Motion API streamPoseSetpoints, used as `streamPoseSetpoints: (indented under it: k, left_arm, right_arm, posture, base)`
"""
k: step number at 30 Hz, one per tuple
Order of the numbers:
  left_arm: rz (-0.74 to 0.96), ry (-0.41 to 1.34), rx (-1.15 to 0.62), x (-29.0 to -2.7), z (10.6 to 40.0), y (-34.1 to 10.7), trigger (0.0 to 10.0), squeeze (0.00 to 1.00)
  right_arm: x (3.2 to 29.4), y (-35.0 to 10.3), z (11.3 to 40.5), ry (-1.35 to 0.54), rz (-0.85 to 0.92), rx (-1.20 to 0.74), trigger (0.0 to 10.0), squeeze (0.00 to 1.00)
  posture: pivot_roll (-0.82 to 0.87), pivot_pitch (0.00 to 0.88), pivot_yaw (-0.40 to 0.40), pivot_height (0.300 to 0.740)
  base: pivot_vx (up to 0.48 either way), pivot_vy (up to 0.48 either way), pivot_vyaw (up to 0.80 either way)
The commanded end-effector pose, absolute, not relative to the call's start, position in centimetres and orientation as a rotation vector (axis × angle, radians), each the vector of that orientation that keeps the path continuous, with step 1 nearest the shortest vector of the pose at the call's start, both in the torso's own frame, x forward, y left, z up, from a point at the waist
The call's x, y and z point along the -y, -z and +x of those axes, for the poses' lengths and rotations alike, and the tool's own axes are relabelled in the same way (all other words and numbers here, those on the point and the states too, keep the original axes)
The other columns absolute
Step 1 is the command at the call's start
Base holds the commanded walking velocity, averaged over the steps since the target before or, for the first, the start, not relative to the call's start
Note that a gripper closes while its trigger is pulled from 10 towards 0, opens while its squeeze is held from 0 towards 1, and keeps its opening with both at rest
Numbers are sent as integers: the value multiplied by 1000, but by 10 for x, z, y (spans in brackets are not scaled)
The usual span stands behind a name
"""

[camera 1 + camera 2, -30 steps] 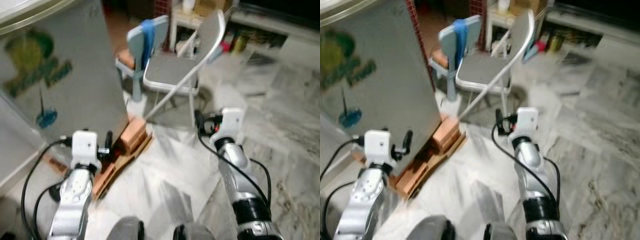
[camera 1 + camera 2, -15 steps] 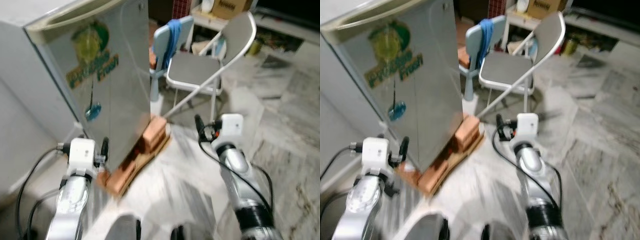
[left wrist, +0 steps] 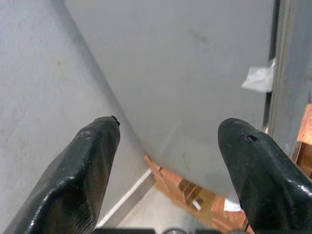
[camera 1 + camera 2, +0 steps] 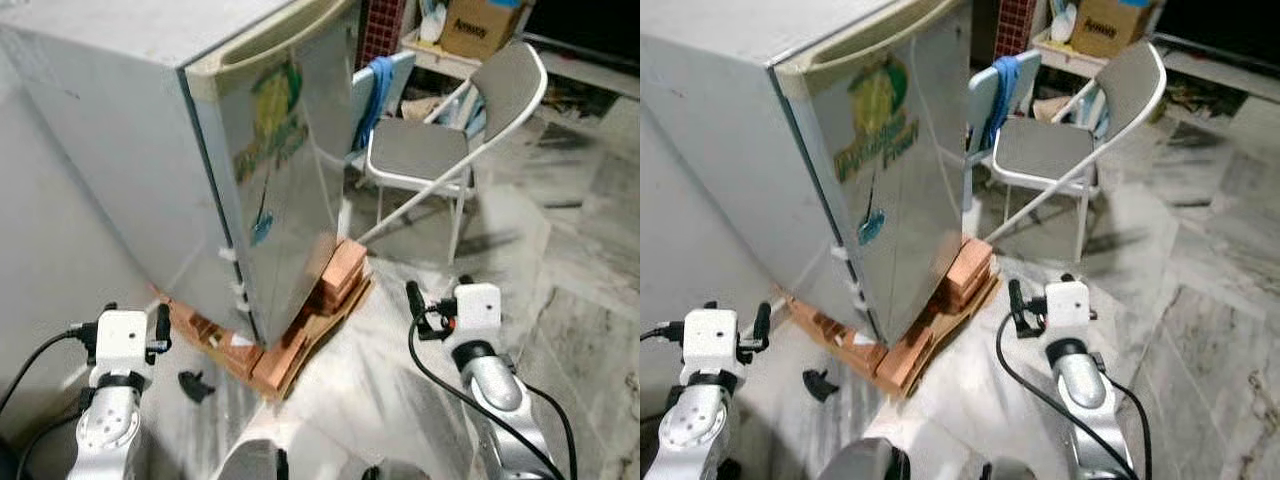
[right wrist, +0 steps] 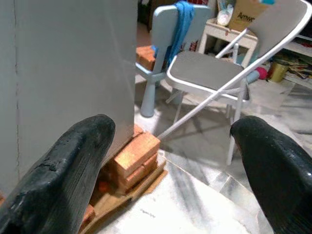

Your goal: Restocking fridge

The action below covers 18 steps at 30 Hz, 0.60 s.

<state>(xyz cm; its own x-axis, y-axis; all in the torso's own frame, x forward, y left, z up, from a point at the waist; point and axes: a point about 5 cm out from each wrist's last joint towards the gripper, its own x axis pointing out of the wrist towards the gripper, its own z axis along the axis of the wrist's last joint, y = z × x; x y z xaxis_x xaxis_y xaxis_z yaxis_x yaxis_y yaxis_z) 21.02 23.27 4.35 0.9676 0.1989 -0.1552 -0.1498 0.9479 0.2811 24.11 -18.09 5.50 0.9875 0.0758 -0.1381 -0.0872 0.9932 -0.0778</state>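
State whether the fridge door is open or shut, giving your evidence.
Shut. The fridge door sits flush against the cabinet, with no gap along its edge and no interior visible.

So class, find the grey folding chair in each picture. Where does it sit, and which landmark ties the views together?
Left eye view: folding chair at upper right, beyond the fridge.
Right eye view: upper right again.
Left wrist view: the fridge side and bricks, no chair.
Right wrist view: upper right, between the fingers.
Shared landmark: the bricks under the fridge.

Grey fridge (image 4: 150,130), orange bricks (image 4: 340,275)
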Motion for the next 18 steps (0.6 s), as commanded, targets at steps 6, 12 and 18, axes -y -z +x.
streamPoseSetpoints:
  k: [6, 12, 18]
  left_arm:
    - [290, -128, -163, -225, 224, -40, 10000, 0]
    - [276, -89, -157, -216, 233, -39, 10000, 0]
    - [259, -117, -151, -218, 235, -37, 10000, 0]
  right_arm:
    - [163, -75, 246, -146, -110, -7, 10000, 0]
    - [153, -68, 243, -149, -139, -18, 10000, 0]
    - [142, -71, 248, -241, -183, 5, 10000, 0]
  posture:
    - [55, 0, 71, 740]
    - [49, 0, 77, 740]
    - [64, 0, 37, 740]
  base:
    - [0, 0, 0]
    - [0, 0, 0]
    - [0, 0, 0]
